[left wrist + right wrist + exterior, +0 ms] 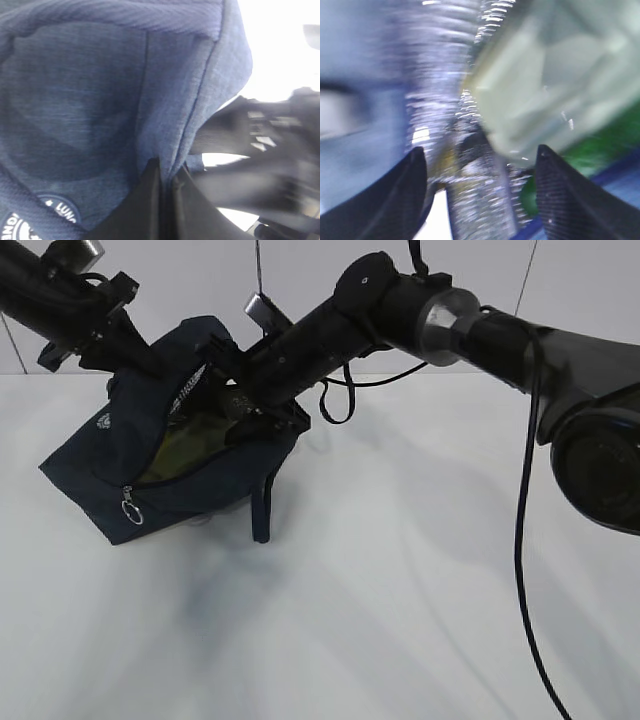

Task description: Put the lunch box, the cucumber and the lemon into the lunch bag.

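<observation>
The navy lunch bag [110, 455] is tipped up on the table at the left, its zip open. My left gripper [150, 352] is shut on the bag's fabric edge [200, 75] and holds that side up; the jaws pinch the cloth [167, 172]. My right gripper [240, 405] reaches into the bag's mouth. Its jaws [480, 155] are open and hold nothing. The lunch box's pale green lid [555, 85] lies just ahead of them inside the bag. A green patch, likely the cucumber [605, 142], shows beside it. The lemon is hidden.
The bag's silver lining [470, 200] is under the right jaws. The silver ring pull [132, 508] hangs at the bag's front, a loop handle [262, 510] droops to the table, and the white logo [103, 420] faces left. The right arm's cable [525, 570] hangs at right.
</observation>
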{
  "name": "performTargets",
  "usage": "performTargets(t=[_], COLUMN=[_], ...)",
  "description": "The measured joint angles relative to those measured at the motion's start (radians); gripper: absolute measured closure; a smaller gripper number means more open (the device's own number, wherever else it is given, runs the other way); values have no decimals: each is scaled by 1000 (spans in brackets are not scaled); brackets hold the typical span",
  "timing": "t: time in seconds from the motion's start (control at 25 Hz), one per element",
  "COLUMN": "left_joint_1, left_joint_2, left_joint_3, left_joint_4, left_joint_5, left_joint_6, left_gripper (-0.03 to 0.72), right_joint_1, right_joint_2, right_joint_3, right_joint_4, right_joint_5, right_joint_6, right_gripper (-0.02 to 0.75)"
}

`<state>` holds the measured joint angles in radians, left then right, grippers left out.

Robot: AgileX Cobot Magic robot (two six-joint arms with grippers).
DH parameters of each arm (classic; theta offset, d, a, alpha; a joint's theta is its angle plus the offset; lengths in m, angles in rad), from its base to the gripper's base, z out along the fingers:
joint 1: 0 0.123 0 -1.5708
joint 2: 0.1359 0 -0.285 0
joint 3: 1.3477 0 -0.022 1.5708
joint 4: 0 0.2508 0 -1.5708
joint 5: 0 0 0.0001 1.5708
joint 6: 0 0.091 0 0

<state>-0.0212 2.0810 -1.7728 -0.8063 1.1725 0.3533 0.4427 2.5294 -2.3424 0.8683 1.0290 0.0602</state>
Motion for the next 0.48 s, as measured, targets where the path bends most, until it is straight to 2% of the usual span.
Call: performTargets(t=[0.32,0.4,0.48], left_joint_1=[0,0,0], left_joint_2=[0,0,0], left_joint_3=[0,0,0], left_joint_4=[17,19,21], left_joint_5=[1,1,1], left_joint_6=[0,0,0], left_gripper=[698,698,698], right_joint_1=[-4,-4,-4], right_joint_2=[2,2,2], right_joint_3=[-80,-124,-168], right_joint_4=[4,-35,-123], right_joint_5=[101,139,183], right_joint_6=[-106,-105,-51], right_gripper=[245,252,253])
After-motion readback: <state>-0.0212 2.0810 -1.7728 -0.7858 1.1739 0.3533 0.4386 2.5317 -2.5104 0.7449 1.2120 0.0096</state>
